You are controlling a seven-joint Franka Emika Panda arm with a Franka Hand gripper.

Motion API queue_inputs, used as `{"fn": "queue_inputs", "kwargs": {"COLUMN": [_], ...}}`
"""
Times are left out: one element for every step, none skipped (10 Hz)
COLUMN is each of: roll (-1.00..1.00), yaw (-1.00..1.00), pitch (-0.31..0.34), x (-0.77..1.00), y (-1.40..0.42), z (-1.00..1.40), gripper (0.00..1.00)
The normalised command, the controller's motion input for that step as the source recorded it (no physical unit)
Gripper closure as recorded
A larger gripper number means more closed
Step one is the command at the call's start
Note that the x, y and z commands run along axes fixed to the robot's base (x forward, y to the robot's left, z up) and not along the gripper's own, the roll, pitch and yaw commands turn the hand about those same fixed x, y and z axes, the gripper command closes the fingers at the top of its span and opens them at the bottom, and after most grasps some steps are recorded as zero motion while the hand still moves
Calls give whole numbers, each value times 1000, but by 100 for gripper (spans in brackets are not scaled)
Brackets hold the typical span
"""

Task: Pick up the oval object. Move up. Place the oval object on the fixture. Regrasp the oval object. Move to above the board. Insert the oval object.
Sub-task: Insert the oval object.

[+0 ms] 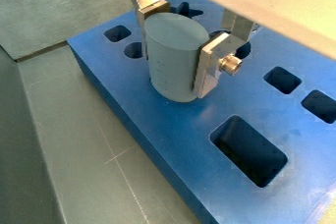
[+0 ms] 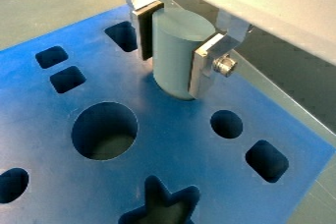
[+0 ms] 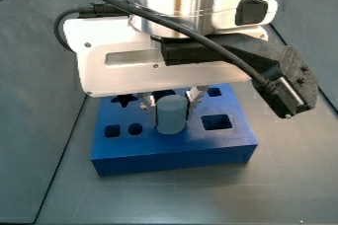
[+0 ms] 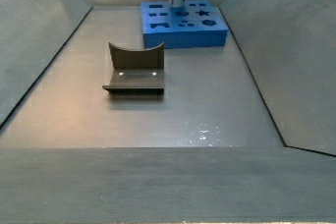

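While the pincer point(image 1: 184, 43) hangs over the board point(image 1: 157, 120), its two silver fingers point(image 1: 211, 63) are clamped on the peg point(image 1: 174, 59), one on each side. The peg stands upright, its lower end at the board's top face; whether it has entered a hole cannot be told. In a side view the board point(image 4: 186, 28) lies near the table's far edge, and the fixture point(image 4: 134, 71) stands well apart from it toward the table's middle, with nothing in its notch.
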Motion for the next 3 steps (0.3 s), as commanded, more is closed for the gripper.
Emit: {"fn": "queue_inputs", "kwargs": {"roll": [23,0,0], "yaw": [0,0,0], "pitch": [-56,0,0], "x": [14,0,0], "y": [17,-20,0], "z": [-666,0,0], "gripper": [100,100,100]}}
